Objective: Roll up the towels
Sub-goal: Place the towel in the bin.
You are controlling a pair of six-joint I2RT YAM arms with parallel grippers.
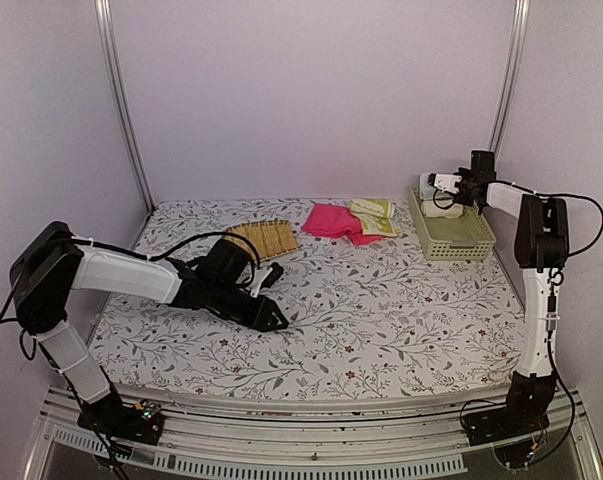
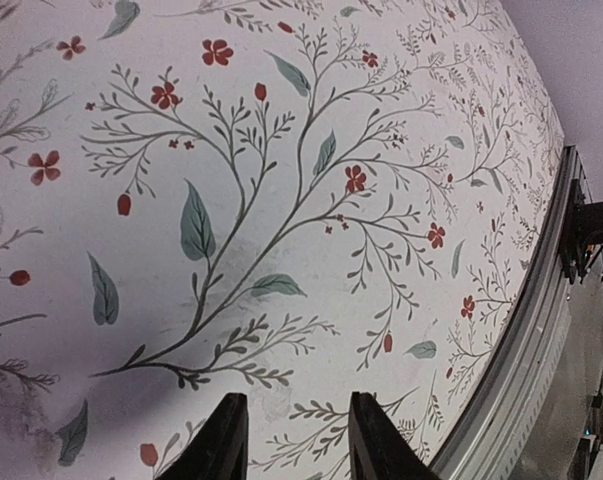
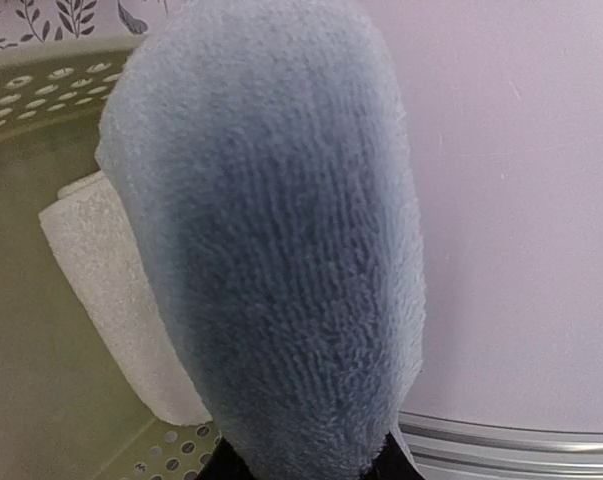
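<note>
My right gripper [image 1: 443, 186] is shut on a rolled light blue towel [image 3: 271, 240] and holds it over the far end of the pale green basket [image 1: 461, 240]. A rolled cream-white towel [image 3: 111, 290] lies in the basket below it and also shows in the top view [image 1: 439, 208]. A pink towel [image 1: 333, 221] and a pale yellow-green towel [image 1: 375, 215] lie crumpled on the floral cloth at the back. My left gripper [image 1: 277, 321] is open and empty, low over the bare floral cloth [image 2: 281, 200], its fingertips [image 2: 226, 425] apart.
A tan slatted mat [image 1: 263, 238] lies at the back left, just behind my left arm. The table's metal front rail [image 2: 521, 340] runs close to the left gripper. Lilac walls enclose the table on three sides.
</note>
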